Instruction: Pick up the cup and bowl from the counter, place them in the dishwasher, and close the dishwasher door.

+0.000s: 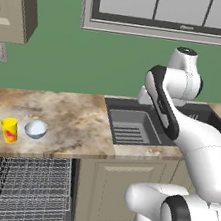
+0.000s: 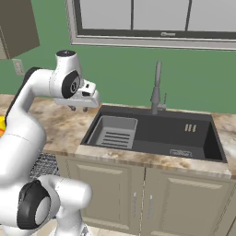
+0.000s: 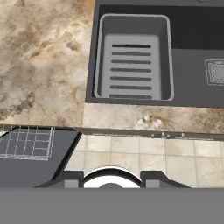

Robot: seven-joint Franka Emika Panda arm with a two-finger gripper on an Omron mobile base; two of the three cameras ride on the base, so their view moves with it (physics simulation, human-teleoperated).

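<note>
Arm (image 1: 198, 146): glossy white moulded shells, rounded and tubular, thickening toward the lower links. Joints: dark charcoal rings between the shells, plainest as a broad black band around the lower elbow (image 1: 178, 219) and a curved black strip along the upper link. Top joint cap: a white dome with a dark circular disc (image 2: 71, 84) on its top face. Hand (image 2: 85, 97): a flat, pale grey-white block with short dark studs beneath it. Gripper (image 3: 111, 180): two small dark grey fingertips, square-ended, each with a lighter grey face.

Kitchen, stone counter (image 1: 75, 122), sink (image 2: 152, 131), dishwasher (image 1: 24, 190)
</note>
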